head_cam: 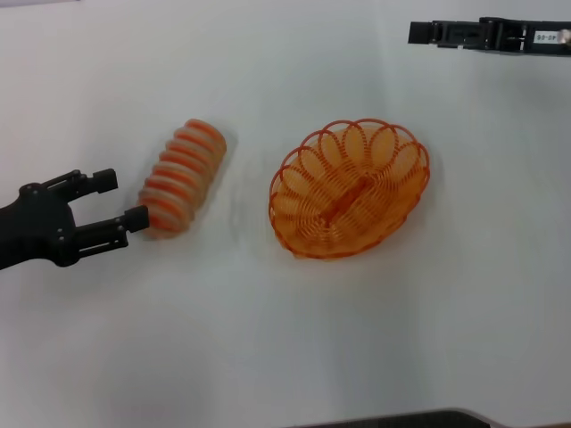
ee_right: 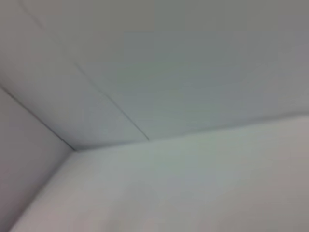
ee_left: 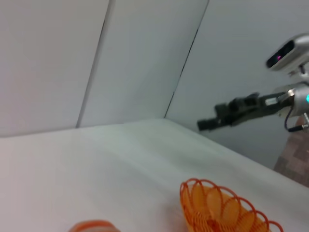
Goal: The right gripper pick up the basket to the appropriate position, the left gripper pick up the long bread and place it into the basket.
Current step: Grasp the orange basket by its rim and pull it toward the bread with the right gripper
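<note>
Spanning the whole head view, the white table leaves broad bare surface on every side of the objects; its near edge shows only as a dark strip at the bottom, and the left wrist view shows its far edge meeting pale wall panels; the basket sits upright right of centre, nothing in it, nothing touching its looped rim; the long bread lies on the table left of it, angled, a clear gap between the two; the left gripper reaches in low from the left edge, fingers spread wide and holding nothing, its nearer fingertip just at the bread's near end, contact not clear; the right gripper is parked at the top right, arm level, well apart from the basket; its fingers stand wide open.
</note>
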Controlling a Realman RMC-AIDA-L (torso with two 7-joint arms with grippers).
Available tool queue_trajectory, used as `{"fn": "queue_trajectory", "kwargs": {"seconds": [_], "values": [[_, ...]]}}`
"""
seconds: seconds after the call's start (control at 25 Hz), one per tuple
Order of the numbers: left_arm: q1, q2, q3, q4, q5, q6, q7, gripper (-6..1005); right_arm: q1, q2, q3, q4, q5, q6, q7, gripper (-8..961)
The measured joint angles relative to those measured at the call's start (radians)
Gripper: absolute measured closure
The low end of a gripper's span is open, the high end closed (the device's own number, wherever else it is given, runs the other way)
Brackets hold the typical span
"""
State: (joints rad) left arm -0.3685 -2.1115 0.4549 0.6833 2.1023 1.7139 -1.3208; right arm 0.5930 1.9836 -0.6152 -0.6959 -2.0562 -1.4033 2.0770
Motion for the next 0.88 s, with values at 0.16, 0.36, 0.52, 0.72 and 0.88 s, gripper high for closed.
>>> {"fn": "queue_trajectory", "kwargs": {"seconds": [0.16,0.36,0.52,0.72,0.88], "values": [[0.001,-0.004,-0.002,0.000,-0.015,-0.001,0.012,158,0.049,-0.014,-0.052,0.001,-0.109,0.029,0.110,25],[0.000,-0.009,-0.002,0.005,-0.017,-0.006,0.024,159,0.108,-0.012,-0.058,-0.004,-0.248,0.044,0.179,25],[-0.003,-0.009,-0.002,0.007,-0.018,-0.006,0.024,159,0.143,-0.005,-0.083,-0.004,-0.323,0.045,0.219,26],[-0.002,-0.008,-0.002,0.007,-0.018,-0.008,0.026,159,0.180,0.006,-0.135,-0.001,-0.394,0.047,0.253,26],[0.001,-0.008,-0.002,0.007,-0.018,-0.010,0.033,159,0.204,0.016,-0.190,0.000,-0.448,0.048,0.281,26]]}}
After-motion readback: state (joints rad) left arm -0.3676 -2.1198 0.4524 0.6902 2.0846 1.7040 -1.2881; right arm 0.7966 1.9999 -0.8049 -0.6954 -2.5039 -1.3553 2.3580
